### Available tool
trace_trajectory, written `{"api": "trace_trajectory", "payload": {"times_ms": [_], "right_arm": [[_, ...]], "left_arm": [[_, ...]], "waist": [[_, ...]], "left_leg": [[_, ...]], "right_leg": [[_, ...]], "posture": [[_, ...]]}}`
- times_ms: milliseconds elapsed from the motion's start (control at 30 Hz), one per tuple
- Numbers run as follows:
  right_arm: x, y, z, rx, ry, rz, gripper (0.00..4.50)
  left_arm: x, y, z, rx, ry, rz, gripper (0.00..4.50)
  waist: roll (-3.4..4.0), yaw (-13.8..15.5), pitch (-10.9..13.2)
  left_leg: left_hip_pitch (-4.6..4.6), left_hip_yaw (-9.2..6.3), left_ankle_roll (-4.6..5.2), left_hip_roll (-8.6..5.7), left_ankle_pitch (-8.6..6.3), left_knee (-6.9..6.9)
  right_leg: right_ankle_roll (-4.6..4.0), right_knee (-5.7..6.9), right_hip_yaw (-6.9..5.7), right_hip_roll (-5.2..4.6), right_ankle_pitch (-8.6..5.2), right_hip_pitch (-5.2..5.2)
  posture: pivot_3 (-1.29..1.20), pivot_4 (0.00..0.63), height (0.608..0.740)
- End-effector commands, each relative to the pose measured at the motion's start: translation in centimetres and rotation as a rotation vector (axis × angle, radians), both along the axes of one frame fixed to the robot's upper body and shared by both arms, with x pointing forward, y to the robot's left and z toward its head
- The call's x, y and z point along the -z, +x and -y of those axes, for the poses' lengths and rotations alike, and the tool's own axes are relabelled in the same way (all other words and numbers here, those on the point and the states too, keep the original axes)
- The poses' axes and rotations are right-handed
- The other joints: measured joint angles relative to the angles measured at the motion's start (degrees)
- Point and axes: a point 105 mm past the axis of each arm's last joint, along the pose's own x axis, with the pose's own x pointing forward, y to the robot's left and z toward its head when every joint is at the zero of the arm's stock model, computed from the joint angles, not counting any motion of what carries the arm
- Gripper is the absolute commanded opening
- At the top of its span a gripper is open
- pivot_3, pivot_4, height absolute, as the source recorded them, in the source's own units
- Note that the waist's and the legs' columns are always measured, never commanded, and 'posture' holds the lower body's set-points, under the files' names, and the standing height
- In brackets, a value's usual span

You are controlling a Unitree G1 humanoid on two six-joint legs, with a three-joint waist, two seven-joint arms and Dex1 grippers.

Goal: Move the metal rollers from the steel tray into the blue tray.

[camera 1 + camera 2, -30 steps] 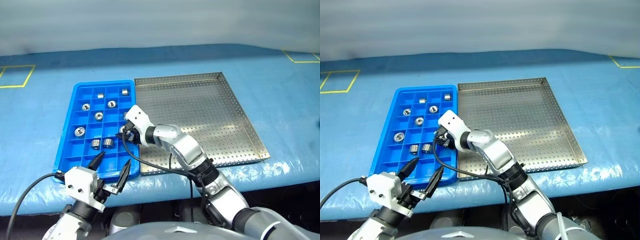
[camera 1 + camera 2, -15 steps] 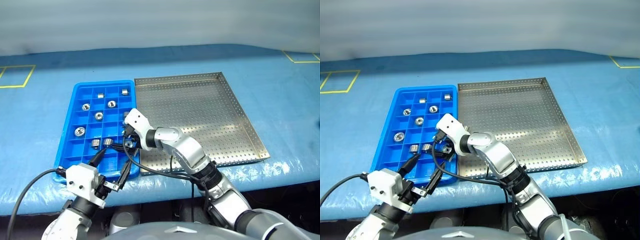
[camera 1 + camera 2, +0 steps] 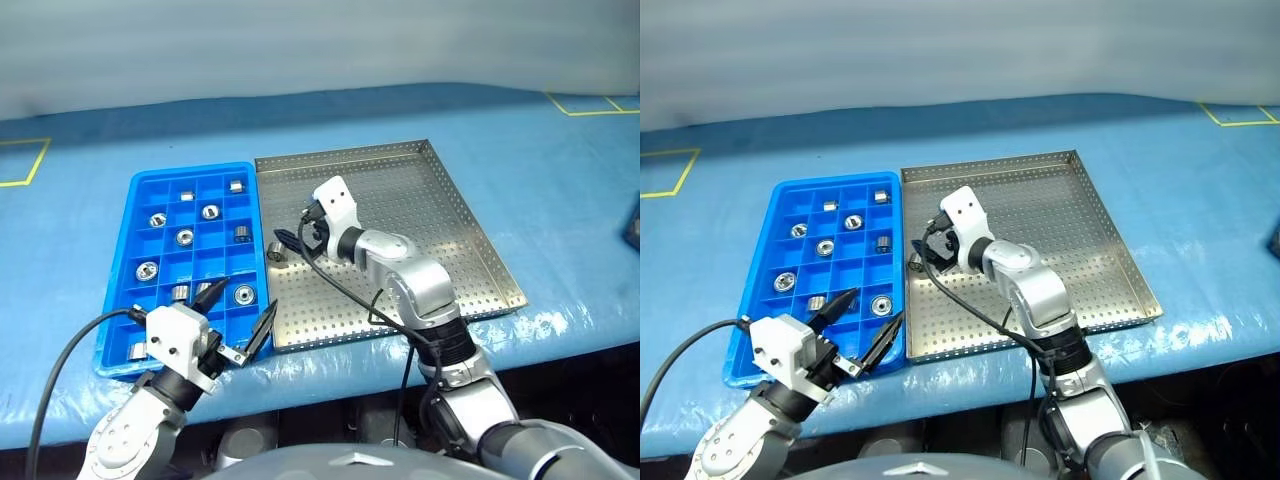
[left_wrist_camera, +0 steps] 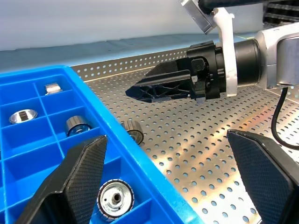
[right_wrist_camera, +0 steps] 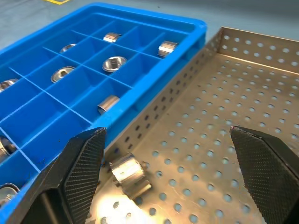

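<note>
Nearest us, our left gripper (image 3: 238,322) hovers with jaws wide and empty over the near end of the blue tray (image 3: 118,345). We count around eleven metal rollers (image 3: 184,237) already sitting in its compartments, mostly one per cell, so the bulk of the job looks done.

Further out, our right gripper (image 3: 292,238) is over the steel tray (image 3: 440,250), fingers spread, holding nothing. One last roller (image 3: 276,251) lies on the steel tray, on its side, right against the rim next to the blue tray and just ahead of the right fingertips. The rest of the steel tray is bare perforated sheet.

Roller look: short shiny silver ring, centre bore, slightly stepped edge. It sits tight to the rim, so we expect an awkward pinch.
</note>
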Motion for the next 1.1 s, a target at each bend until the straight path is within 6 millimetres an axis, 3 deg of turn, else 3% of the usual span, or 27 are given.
{"api": "trace_trajectory", "payload": {"times_ms": [33,367,667,1067,1100], "right_arm": [[0.1,-0.5,0.6,-0.040,-0.035,0.006,4.48],[2.8,-1.4,0.2,-0.204,-0.161,-0.050,4.48],[2.8,-1.0,-2.3,-0.280,-0.190,-0.004,4.48],[3.6,-0.2,-4.0,-0.312,-0.243,0.011,4.48],[3.7,0.0,-4.1,-0.305,-0.241,0.009,4.30]], "left_arm": [[-0.5,0.0,0.1,0.017,-0.008,0.015,4.50],[-0.4,-0.2,-0.1,-0.002,-0.010,0.009,4.50],[-0.5,-0.4,-0.2,-0.036,-0.014,0.014,4.50],[-0.5,-0.8,-0.1,-0.062,-0.017,0.018,4.50],[-0.5,-0.7,-0.1,-0.064,-0.017,0.018,4.50]], "waist": [[0.00,-0.23,0.00],[-0.01,-0.42,0.00],[-0.02,0.17,0.00],[-0.03,1.15,-0.01],[-0.03,1.00,-0.01]], "left_leg": [[0.01,0.00,0.00,0.00,0.00,0.00],[0.04,0.01,0.01,0.01,0.00,0.03],[0.04,0.00,0.00,0.01,0.00,0.03],[0.11,0.01,0.00,0.01,0.00,0.01],[0.14,0.01,-0.01,0.02,0.01,0.01]], "right_leg": [[0.00,0.00,0.00,0.00,0.00,0.01],[0.00,0.02,0.02,0.00,0.01,0.04],[-0.01,0.03,0.01,0.00,0.02,0.03],[-0.03,0.09,0.01,0.03,0.00,0.03],[-0.03,0.13,0.01,0.04,0.00,0.03]], "posture": [[0.22,0.150,0.740],[0.27,0.150,0.740],[0.33,0.150,0.740],[0.35,0.150,0.740],[0.35,0.150,0.740]]}}
